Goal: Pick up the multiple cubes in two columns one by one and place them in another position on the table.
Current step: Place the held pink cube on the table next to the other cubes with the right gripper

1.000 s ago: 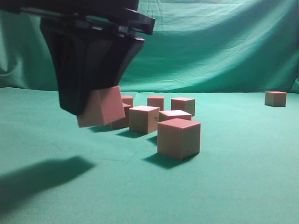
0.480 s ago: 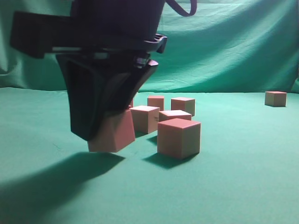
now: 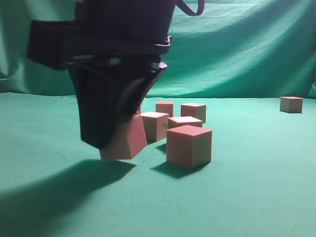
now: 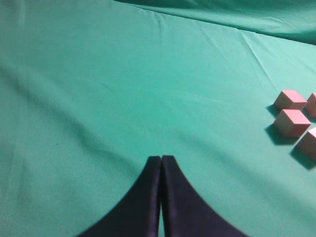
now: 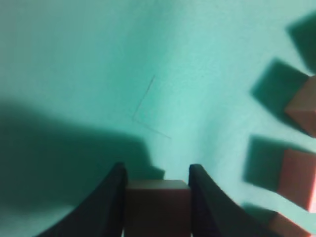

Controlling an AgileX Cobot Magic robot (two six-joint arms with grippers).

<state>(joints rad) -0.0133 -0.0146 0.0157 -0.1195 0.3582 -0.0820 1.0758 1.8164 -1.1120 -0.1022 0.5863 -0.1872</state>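
1. Right wrist view: the right gripper (image 5: 157, 197) is clenching one cube (image 5: 157, 207) between its fingers, tilted just above the table (image 3: 256, 197).
2. Just right of that held cube, the nearest resting cube (image 3: 189, 146) is sitting apart — others (image 3: 183, 116) are clustering behind it.
3. Well right, one lone cube (image 3: 291, 104) is sitting far back.
4. The left gripper (image 4: 161, 163) is hovering with jaws pressed together — empty.

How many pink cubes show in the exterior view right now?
At least 7: one pink cube held in the right gripper, five clustered beside it, one far right. The gripper may hide more.
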